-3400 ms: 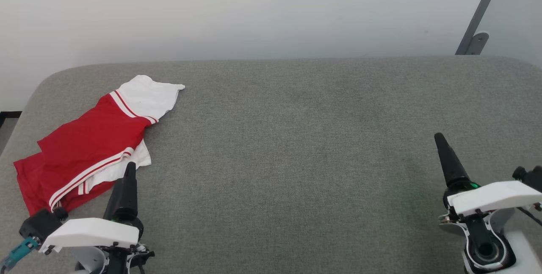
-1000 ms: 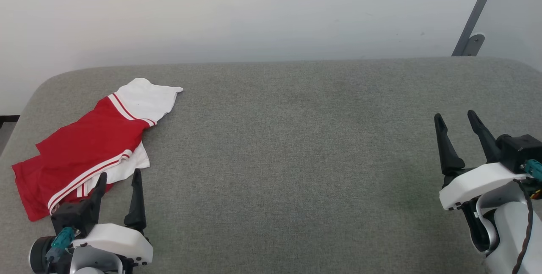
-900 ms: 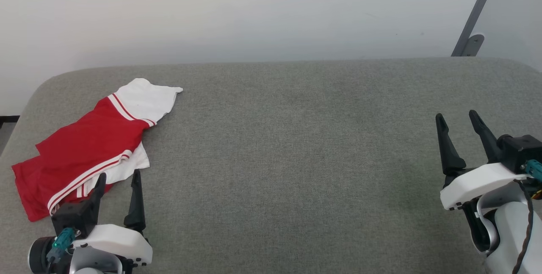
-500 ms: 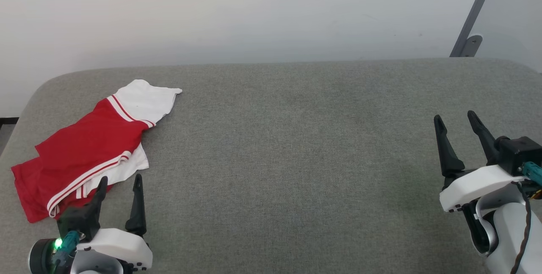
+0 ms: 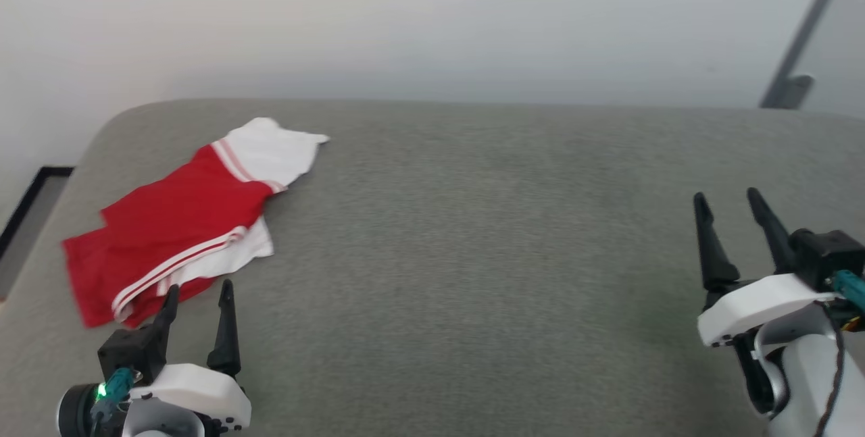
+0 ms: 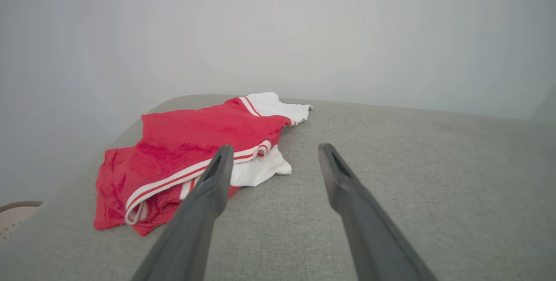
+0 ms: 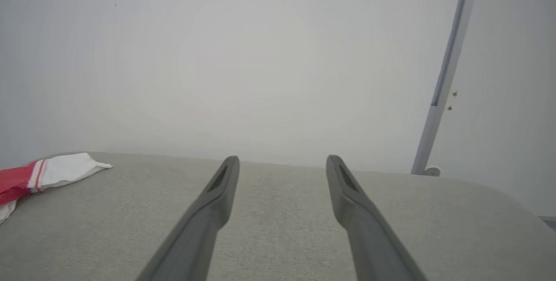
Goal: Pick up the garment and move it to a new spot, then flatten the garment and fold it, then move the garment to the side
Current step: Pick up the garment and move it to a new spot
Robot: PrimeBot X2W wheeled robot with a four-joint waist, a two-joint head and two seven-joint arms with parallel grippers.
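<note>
We see the garment [image 5: 176,221] red with white sleeves and red-and-white striped trim, on the plain grey cushion [image 5: 473,254]; behind the cushion, a white wall [image 5: 405,18] and grey post [image 7: 447,55].

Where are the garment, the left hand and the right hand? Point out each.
garment [image 5: 179,217], head view, on its red body.
left hand [image 5: 199,286], head view, midway between its open fingertips.
right hand [image 5: 724,195], head view, midway between its open fingertips.
</note>
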